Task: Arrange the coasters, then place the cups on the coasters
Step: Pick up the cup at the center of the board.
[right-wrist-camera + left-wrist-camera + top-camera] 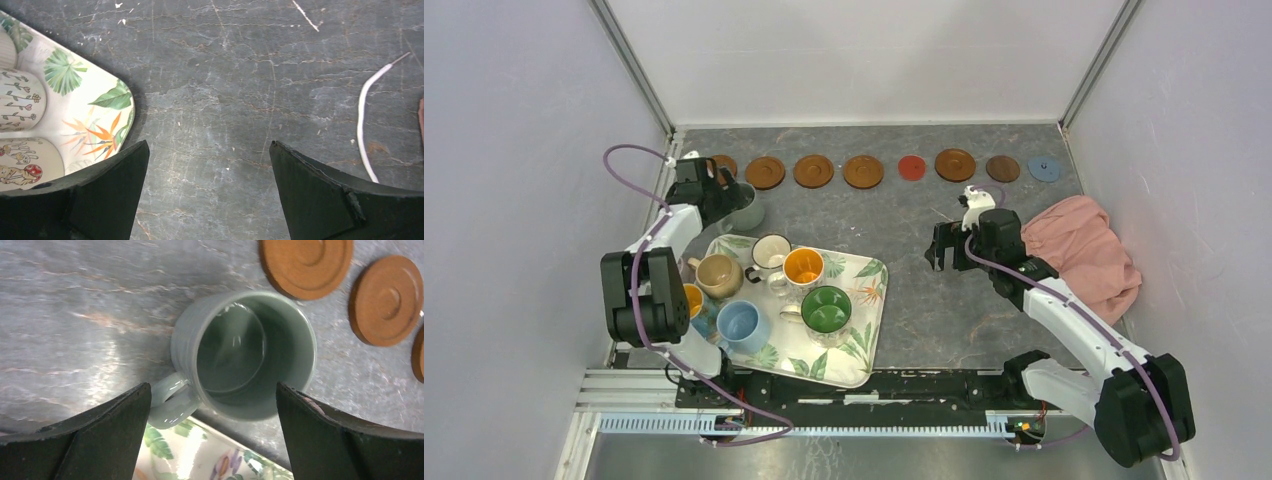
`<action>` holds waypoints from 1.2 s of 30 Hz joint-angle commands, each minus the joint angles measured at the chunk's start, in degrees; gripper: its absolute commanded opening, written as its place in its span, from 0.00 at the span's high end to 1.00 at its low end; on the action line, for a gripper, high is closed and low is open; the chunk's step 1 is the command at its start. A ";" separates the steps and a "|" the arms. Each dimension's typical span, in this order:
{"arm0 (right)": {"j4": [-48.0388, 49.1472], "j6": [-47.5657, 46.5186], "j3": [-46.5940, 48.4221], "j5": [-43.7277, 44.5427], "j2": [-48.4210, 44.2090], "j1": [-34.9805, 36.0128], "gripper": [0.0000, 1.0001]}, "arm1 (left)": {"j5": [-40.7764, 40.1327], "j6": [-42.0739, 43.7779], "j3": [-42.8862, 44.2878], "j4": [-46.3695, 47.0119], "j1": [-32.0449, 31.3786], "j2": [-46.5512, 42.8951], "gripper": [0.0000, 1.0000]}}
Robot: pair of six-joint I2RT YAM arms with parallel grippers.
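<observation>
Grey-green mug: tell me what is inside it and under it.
Inside, the grey-green mug is empty: only its glazed bottom shows. Its own base hides whatever lies under it; grey table shows beside it.

I count eight coasters, flat in one row along the far edge, none bearing a cup. From the left: a brown coaster [723,164] that is half hidden, three rimmed brown discs [813,171], a small red coaster [911,167], another brown disc [955,165], a dark brown coaster [1002,168] and a grey-blue coaster [1044,168]. The grey-green mug [245,355] stands upright and empty on the table near the row's left end, with its handle on the tray [861,330] side. On the tray, all upright, I see:

- the cream mug [771,252]
- the orange-inside mug [803,267]
- the green-inside floral mug [826,310]
- the tan mug [719,275]
- the light blue mug [742,325]
- the blue mug with orange inside [693,299], partly hidden
</observation>
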 commanded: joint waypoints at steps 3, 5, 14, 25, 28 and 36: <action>2.68 -0.65 -0.44 -1.34 -1.11 0.98 0.02 | 1.70 -1.18 -2.47 4.49 -7.63 -3.46 0.00; 2.16 -0.98 0.15 -0.80 -1.14 1.04 0.02 | 1.15 -1.54 -2.60 4.40 -9.75 -3.35 0.00; 1.63 -1.59 0.86 -0.77 -0.19 1.06 0.02 | -7.81 -2.13 -2.86 -0.57 -15.14 -3.28 0.00; 2.48 -1.90 -0.22 -0.65 -0.31 1.48 0.02 | -18.42 -4.25 -3.40 1.68 -18.94 0.46 0.38; 2.13 -2.03 0.00 -0.74 -0.03 1.60 0.02 | -19.93 -3.96 -3.63 2.28 -19.05 1.68 0.48; 2.56 -2.04 -0.21 -1.17 0.46 1.95 0.02 | -21.76 -3.85 -4.59 5.68 -19.05 2.62 0.55</action>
